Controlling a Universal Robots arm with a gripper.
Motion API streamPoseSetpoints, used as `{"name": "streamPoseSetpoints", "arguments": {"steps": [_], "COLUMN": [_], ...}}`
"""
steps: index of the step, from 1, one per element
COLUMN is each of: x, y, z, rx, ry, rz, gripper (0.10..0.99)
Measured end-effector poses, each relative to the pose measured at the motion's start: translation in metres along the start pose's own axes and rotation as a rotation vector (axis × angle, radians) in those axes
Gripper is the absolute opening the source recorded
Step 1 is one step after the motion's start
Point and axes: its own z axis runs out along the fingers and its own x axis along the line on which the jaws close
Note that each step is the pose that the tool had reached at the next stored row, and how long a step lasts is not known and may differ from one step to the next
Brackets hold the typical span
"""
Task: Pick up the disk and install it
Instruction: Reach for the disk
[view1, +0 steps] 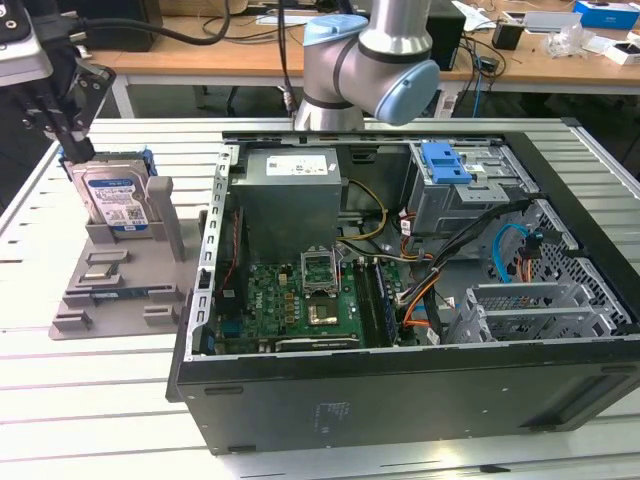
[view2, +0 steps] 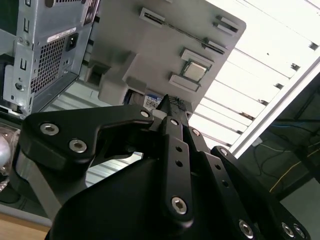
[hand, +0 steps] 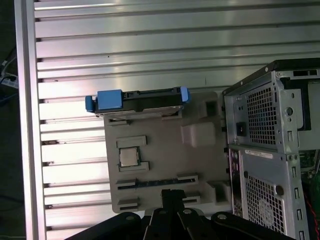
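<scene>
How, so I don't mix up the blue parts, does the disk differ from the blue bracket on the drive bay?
Place: the disk stands in the grey holder outside the case; the bracket sits atop the drive bay inside it. Pose: the disk is upright on edge; the bracket lies flat. Look: the disk is silver with a white-and-blue label; the bracket is all blue. Both carry blue plastic.

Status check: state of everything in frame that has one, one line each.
disk, upright on edge in the grey fixture, not picked up
gripper, shut, empty, apart from the disk
computer case, on its side, side panel off
drive bay, inside the case, blue bracket on top
processor chip, flat in a fixture recess
</scene>
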Motion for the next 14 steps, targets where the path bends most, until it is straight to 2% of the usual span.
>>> {"name": "streamPoseSetpoints", "arguments": {"steps": [14], "x": [0.0257], "y": [-0.0019], "z": [-0.0007], "rx": [0.0], "ry": [0.0], "rz": [0.0], "gripper": [0.106]}}
